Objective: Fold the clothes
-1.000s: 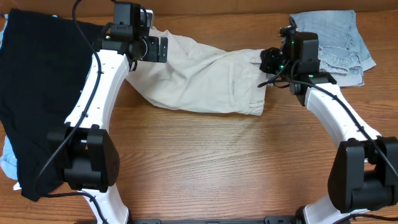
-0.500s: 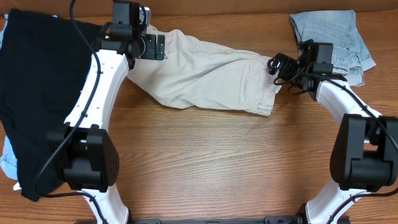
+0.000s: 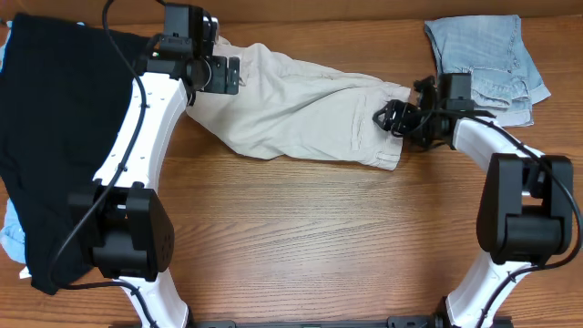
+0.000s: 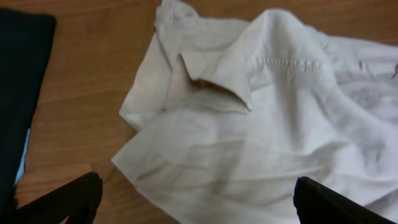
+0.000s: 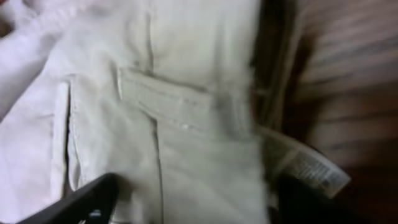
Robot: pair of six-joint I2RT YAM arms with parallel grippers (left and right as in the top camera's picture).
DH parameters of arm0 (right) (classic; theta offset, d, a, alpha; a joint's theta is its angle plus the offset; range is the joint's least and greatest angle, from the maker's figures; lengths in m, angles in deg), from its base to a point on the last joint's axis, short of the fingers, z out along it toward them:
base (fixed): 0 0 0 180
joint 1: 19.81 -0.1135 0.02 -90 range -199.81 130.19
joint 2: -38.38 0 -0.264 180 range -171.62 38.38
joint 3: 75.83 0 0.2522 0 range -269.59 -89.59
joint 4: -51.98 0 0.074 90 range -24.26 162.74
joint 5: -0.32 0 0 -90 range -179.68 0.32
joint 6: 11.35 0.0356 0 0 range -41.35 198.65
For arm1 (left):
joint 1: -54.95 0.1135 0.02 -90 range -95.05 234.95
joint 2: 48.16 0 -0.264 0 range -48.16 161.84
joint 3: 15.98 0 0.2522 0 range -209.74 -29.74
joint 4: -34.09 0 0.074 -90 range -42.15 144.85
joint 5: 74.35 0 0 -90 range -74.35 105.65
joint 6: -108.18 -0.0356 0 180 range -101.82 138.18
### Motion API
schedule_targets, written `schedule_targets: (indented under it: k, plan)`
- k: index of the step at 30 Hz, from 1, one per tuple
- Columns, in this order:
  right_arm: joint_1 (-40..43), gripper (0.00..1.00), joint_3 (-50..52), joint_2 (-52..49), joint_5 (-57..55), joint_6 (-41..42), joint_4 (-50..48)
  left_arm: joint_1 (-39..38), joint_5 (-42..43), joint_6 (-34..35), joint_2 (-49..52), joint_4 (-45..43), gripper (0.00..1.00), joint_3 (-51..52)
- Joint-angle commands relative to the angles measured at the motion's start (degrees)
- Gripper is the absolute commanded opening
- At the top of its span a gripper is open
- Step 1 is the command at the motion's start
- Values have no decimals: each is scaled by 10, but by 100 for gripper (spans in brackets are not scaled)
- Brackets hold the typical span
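The beige shorts (image 3: 301, 109) lie spread across the back of the table, their rumpled leg end (image 4: 249, 124) under my left gripper (image 4: 199, 208). That gripper (image 3: 230, 75) hovers wide open over the cloth with nothing in it. My right gripper (image 3: 393, 118) sits low at the waistband end, its fingers (image 5: 81, 199) apart on either side of the beige cloth (image 5: 205, 174). The welt pocket (image 5: 174, 102) and white label (image 5: 308, 167) show there. A black garment (image 3: 55, 137) covers the left side. Light-blue denim shorts (image 3: 487, 59) lie at the back right.
A bit of light-blue cloth (image 3: 11, 239) peeks out under the black garment at the left edge. Bare wooden table (image 3: 319, 237) fills the front half between the two arm bases.
My right gripper let go of the waistband and came down over the waistband end. The shorts now lie stretched further right. The left arm barely moved.
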Motion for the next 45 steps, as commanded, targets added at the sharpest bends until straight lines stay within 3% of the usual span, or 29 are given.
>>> schedule_targets:
  k: [1,3,5,8,9,16,22,26,32,38,42,45]
  plan:
    - [-26,77,6,-29,29,1,-11,3,-7,-3,2,8,100,-15]
    - [-40,68,6,-33,34,2,-23,3,-7,-2,2,11,100,-15]
    - [-51,52,6,-33,33,2,-37,3,-6,-2,2,15,100,-15]
    - [-55,11,5,-32,33,12,-46,3,-6,-3,2,22,100,-15]
    - [-51,4,5,-31,34,18,-43,3,-7,-3,2,24,100,-15]
    - [30,4,4,53,82,13,93,2,3,-3,1,45,100,-15]
    - [116,4,-45,155,78,-96,409,2,120,-37,0,101,100,-18]
    - [136,4,-77,172,18,-149,535,-1,201,-80,0,129,98,-18]
    - [136,4,-80,172,9,-168,546,-32,215,-172,15,134,93,-16]
    - [136,4,-80,172,9,-167,535,-65,216,-271,78,125,94,-16]
    - [136,4,-80,172,9,-167,535,-69,201,-277,118,98,93,-16]
    - [136,4,-80,172,9,-167,535,-68,189,-265,132,80,84,-16]
